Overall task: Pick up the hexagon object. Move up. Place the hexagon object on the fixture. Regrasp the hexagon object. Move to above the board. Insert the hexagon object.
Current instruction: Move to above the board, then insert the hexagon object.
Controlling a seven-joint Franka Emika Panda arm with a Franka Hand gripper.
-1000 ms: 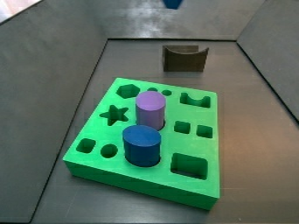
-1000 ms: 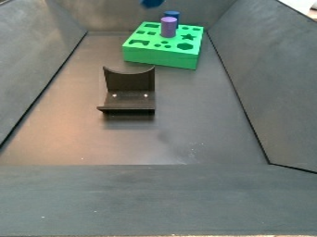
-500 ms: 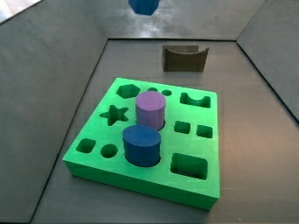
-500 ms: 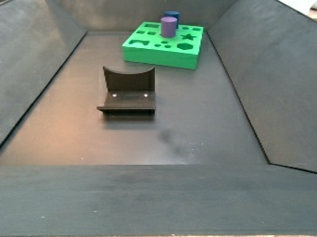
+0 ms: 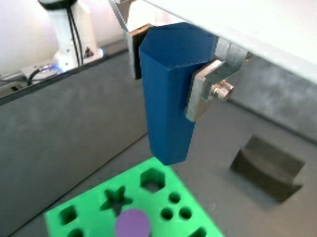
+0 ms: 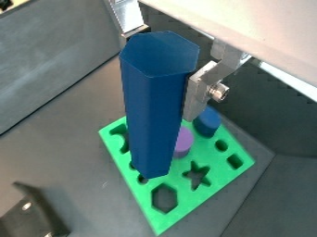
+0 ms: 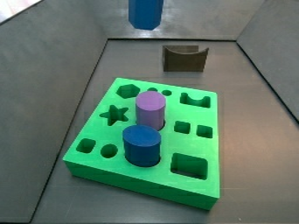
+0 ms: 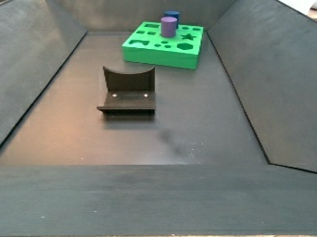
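My gripper is shut on the upper part of the hexagon object, a long blue prism that hangs upright between the silver fingers. Both wrist views show it. In a side view only its lower end shows at the top edge, high above the floor behind the green board. The board also shows in a wrist view, below the prism. The dark fixture stands on the floor beyond the board and is empty.
A purple cylinder and a short dark-blue cylinder stand in the board's round holes. The star, hexagon and square holes are open. Sloping grey walls enclose the dark floor on all sides.
In a side view the blue prism has moved left and come lower into the frame at the top edge. The board, cylinders and fixture have not moved.
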